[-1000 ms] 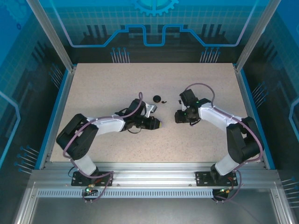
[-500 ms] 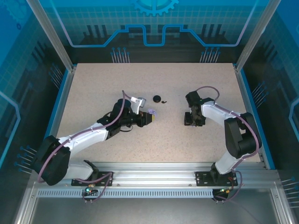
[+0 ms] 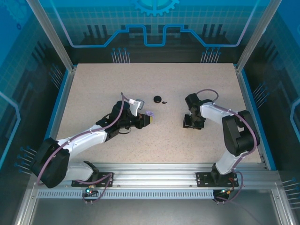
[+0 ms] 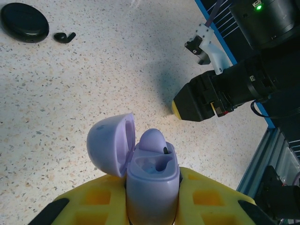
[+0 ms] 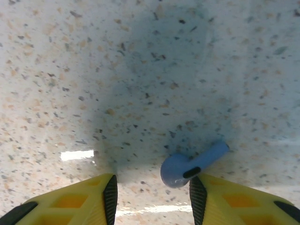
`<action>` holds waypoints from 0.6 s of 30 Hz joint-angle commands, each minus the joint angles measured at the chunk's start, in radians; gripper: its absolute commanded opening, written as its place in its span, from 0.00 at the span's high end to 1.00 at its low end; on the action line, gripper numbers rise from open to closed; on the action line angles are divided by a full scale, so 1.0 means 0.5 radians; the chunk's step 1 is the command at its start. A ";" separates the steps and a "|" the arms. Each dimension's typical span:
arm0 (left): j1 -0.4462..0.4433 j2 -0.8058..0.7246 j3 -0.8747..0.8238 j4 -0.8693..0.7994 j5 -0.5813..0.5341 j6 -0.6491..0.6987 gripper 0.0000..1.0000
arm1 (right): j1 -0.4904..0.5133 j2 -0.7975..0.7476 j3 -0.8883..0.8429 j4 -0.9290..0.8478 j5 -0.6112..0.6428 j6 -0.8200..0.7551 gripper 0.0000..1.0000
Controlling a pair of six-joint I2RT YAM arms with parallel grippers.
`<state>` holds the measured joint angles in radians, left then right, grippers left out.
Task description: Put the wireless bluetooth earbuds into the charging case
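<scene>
My left gripper is shut on a pale lavender charging case, held upright with its lid swung open to the left. One lavender earbud sits in the case; the slot beside it is hollow. My right gripper is open and low over the table, with a loose lavender earbud lying between its fingers, touching the right pad. In the top view that gripper stands right of the case.
A shut round black case lies behind the grippers, with a small black earbud just right of it. Blue rails line the table's sides, and an aluminium frame runs along the near edge.
The left arm has stretched out and carried the lavender case slightly back and left. The right gripper has swung rightward and dropped close to the table.
</scene>
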<state>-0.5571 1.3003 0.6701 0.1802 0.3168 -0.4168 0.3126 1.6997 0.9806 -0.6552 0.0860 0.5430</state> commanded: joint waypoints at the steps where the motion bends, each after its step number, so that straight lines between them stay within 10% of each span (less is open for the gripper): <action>1: 0.019 -0.052 -0.032 -0.008 -0.028 0.027 0.91 | 0.040 0.039 0.014 0.061 -0.113 0.094 0.53; 18: 0.031 -0.088 -0.086 0.023 -0.048 0.007 0.91 | 0.126 -0.216 0.156 0.045 -0.068 -0.290 0.53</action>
<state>-0.5514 1.2846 0.6380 0.1814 0.3023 -0.4171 0.3714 1.6619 1.0355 -0.5690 -0.0013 0.4965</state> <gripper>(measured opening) 0.218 0.473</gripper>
